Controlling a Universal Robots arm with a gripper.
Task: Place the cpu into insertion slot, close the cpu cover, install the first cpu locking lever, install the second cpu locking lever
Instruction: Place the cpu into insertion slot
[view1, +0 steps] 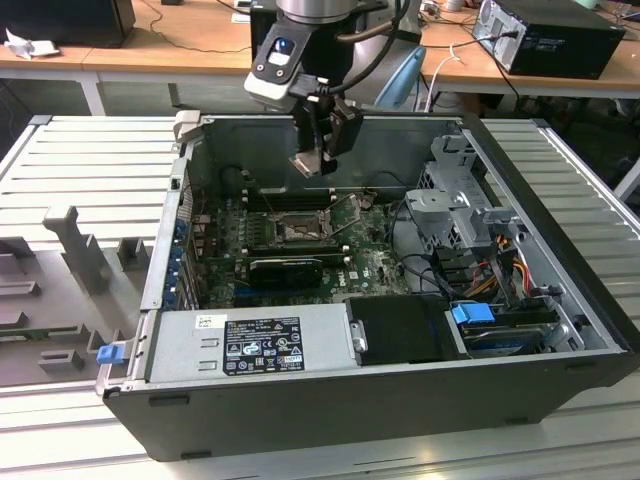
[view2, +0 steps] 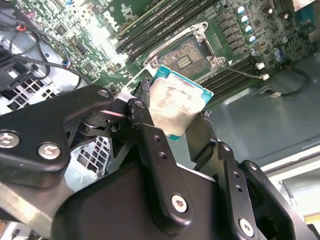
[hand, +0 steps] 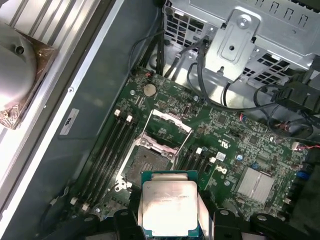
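Note:
My gripper is shut on the cpu, a flat square chip with a pale metal top and green edge, and holds it in the air above the back of the open computer case. In both wrist views the black fingers clamp the cpu by two opposite sides. The insertion slot lies below and forward of the chip, on the green board, with nothing in it. The cpu cover stands swung open beside the slot. A thin wire lever juts out by the slot.
Memory slots flank the socket on both sides. A metal drive cage and bundled cables sit at the exterior view's right. The power supply lines the case front. A black card lies just in front of the socket.

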